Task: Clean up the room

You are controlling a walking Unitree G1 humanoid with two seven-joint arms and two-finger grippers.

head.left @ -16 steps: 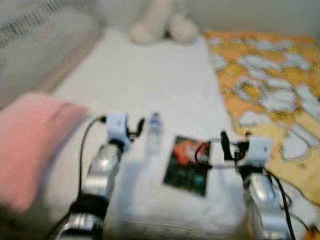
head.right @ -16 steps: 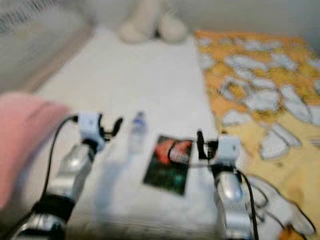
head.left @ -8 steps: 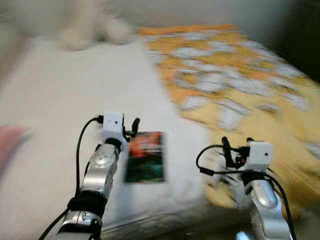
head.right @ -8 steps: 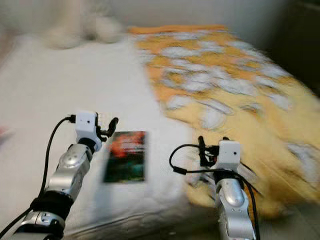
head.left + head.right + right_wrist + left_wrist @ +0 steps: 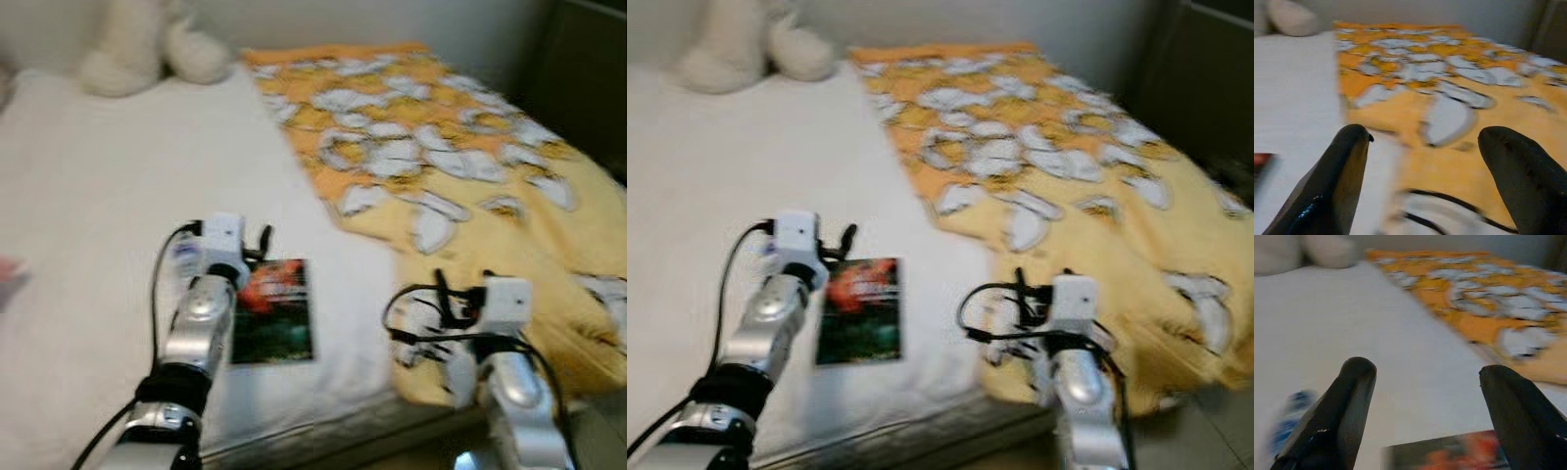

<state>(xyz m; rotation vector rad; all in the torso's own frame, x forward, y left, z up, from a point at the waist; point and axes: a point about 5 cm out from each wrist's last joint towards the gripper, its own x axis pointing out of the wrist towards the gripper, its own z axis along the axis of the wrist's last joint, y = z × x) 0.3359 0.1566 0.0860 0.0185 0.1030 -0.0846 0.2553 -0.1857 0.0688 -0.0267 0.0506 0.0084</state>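
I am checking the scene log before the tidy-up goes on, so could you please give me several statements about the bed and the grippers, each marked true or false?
1. A dark book with a red picture lies flat on the white sheet. True.
2. The left gripper is shut on the book. False: its fingers are apart and hold nothing.
3. The orange patterned blanket covers the bed's right side. True.
4. The cream plush toy sits at the bed's near edge. False: it is at the far end.
5. The right gripper is open above the blanket. True.
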